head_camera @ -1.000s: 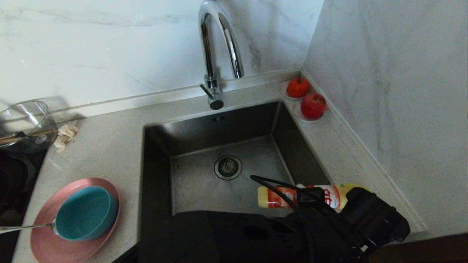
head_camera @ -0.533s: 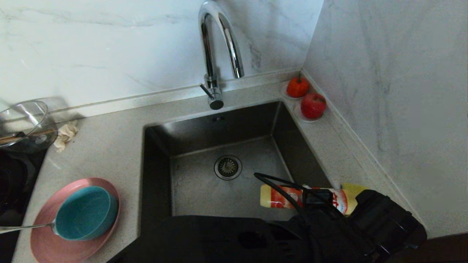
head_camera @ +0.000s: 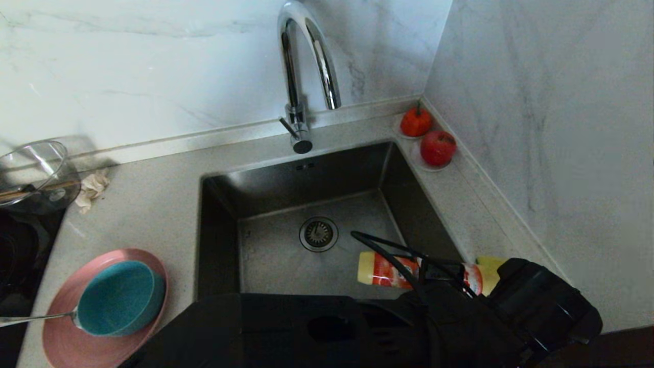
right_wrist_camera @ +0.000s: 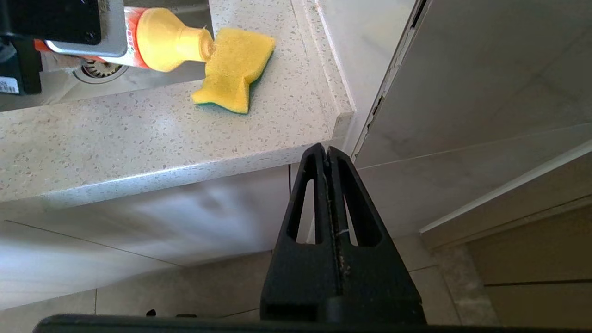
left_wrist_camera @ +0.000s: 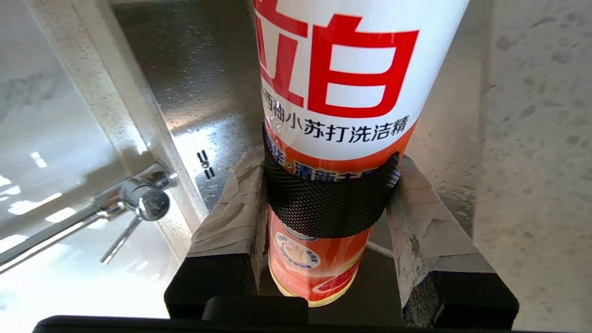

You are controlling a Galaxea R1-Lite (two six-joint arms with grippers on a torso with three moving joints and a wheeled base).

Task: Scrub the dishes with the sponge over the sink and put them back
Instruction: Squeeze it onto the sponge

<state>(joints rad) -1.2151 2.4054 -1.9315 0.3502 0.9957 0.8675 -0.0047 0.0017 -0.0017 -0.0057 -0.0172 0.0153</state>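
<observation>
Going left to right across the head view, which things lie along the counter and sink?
Glass bowl → beige cloth scrap → teal bowl on the pink plate → drain strainer → detergent bottle → red fruits.

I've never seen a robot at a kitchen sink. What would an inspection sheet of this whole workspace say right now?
Surface: speckled countertop around a steel sink.
Job's things: teal bowl and spoon on pink plate; sponge on the counter, yellow face up.
Clutter: glass bowl, cloth scrap, two red fruits in the corner.
Grippers: left hand clamps a detergent bottle lying level, nozzle at the sponge; right hand shut, parked below the counter edge.
Cables: black cable looping over the left arm.
Surroundings: marble walls, chrome tap.
</observation>
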